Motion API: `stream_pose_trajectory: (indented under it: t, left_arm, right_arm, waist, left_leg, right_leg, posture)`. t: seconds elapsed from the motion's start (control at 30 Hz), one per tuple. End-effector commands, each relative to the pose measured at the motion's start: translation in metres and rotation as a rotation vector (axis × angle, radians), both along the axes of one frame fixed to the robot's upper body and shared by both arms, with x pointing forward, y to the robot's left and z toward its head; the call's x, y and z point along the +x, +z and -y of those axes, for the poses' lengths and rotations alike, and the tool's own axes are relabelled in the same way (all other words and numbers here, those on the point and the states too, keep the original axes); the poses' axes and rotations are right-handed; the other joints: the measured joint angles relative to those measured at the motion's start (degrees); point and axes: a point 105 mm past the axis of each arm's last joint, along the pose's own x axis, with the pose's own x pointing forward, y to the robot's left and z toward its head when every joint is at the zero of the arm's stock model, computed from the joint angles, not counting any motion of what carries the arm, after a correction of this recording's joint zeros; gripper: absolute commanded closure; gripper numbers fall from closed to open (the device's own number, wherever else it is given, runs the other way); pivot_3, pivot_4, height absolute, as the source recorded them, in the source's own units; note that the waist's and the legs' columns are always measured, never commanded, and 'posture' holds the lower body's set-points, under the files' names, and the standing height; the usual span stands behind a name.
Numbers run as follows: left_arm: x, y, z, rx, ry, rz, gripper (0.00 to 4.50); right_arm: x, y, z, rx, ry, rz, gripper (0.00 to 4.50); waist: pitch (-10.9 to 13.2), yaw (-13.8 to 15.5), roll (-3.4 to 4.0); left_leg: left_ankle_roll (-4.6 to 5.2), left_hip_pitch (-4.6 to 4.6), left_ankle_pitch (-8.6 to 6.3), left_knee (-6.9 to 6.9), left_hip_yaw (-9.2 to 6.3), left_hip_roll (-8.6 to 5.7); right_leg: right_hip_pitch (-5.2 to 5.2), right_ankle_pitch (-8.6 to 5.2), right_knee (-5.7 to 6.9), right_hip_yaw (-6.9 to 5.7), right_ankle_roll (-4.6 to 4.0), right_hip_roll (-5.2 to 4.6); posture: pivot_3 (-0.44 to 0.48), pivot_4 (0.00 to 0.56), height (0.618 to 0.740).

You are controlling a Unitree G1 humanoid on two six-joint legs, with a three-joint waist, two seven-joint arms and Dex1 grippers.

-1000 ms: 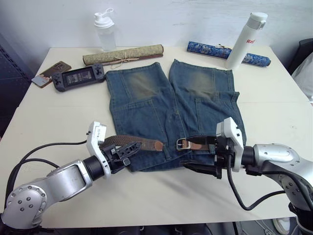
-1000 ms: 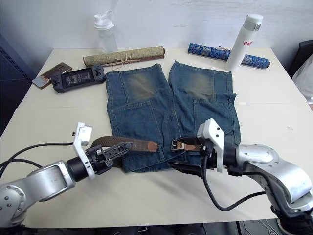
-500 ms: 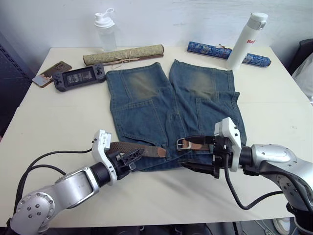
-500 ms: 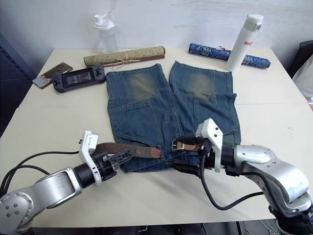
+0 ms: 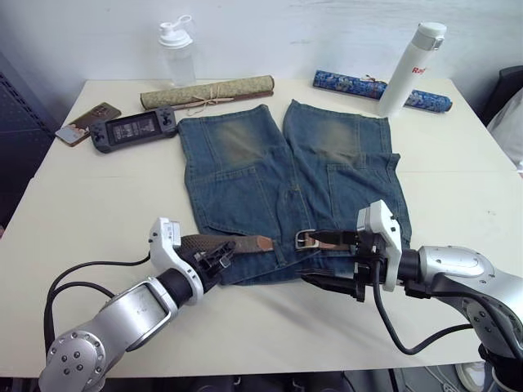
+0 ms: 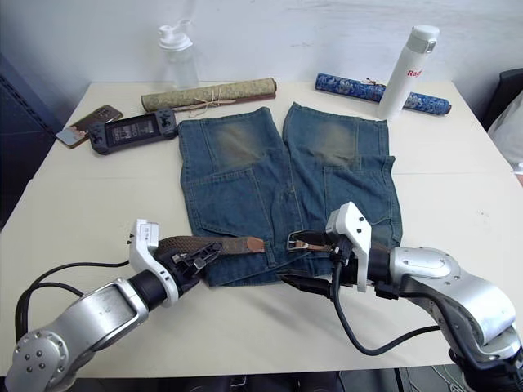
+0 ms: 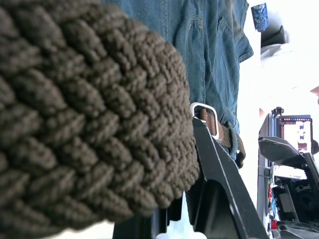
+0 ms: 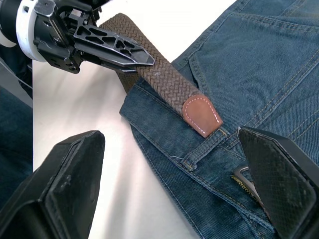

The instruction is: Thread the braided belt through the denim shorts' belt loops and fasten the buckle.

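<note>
Denim shorts [image 5: 286, 188] are lying flat on the worktop [image 5: 98, 204], waistband toward me, faded yellowish patches on both legs. Braided belt [image 8: 164, 79] is running dark-brown along the waistband, tan tip resting on the denim; its middle is hidden under cloth. Silver buckle [image 5: 306, 238] is sitting near the fly. My left fingers [image 6: 194, 258] are clamping the strap. My right fingers [image 5: 331, 260] are spreading apart beside the buckle.

Along the table's [image 5: 82, 204] far edge — clear shaker bottle [image 5: 175, 51], tan rolled mat [image 5: 207, 91], blue patterned roll [image 5: 379, 87], white flask [image 5: 414, 56]; handheld game console [image 5: 133, 129] beside what looks like a phone [image 5: 84, 122].
</note>
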Motion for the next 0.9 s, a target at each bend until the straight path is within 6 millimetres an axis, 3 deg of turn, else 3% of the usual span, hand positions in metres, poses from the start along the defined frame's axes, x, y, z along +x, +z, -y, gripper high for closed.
stream_pose_trajectory:
  t: [0.03, 0.27, 0.9]
  left_arm:
    - [-0.012, 0.009, 0.009, -0.025, -0.032, 0.024, 4.50]
    - [-0.029, 0.011, 0.014, -0.028, -0.086, 0.036, 4.50]
    - [-0.017, 0.001, 0.021, -0.029, -0.115, 0.007, 4.50]
  right_arm:
    - [-0.003, 0.008, -0.004, 0.017, 0.023, 0.039, 0.02]
    - [-0.001, 0.008, -0.003, 0.019, 0.016, 0.037, 0.02]
    - [-0.001, 0.012, -0.002, 0.029, -0.014, 0.052, 0.02]
  waist:
    - [0.00, -0.02, 0.00]
    - [0.00, -0.03, 0.00]
    - [0.00, 0.01, 0.01]
  left_leg:
    - [0.00, 0.00, 0.00, 0.00, 0.00, 0.00]
    - [-0.02, 0.00, 0.01, -0.04, 0.00, 0.01]
    - [0.01, -0.01, 0.03, -0.03, 0.00, 0.00]
  right_leg:
    - [0.00, 0.00, 0.00, 0.00, 0.00, 0.00]
    - [-0.01, 0.00, -0.04, 0.00, -0.01, 0.01]
    - [0.00, 0.03, -0.06, -0.01, -0.03, 0.02]
  posture:
    - [0.000, 0.150, 0.717]
    - [0.000, 0.150, 0.717]
    - [0.000, 0.150, 0.717]
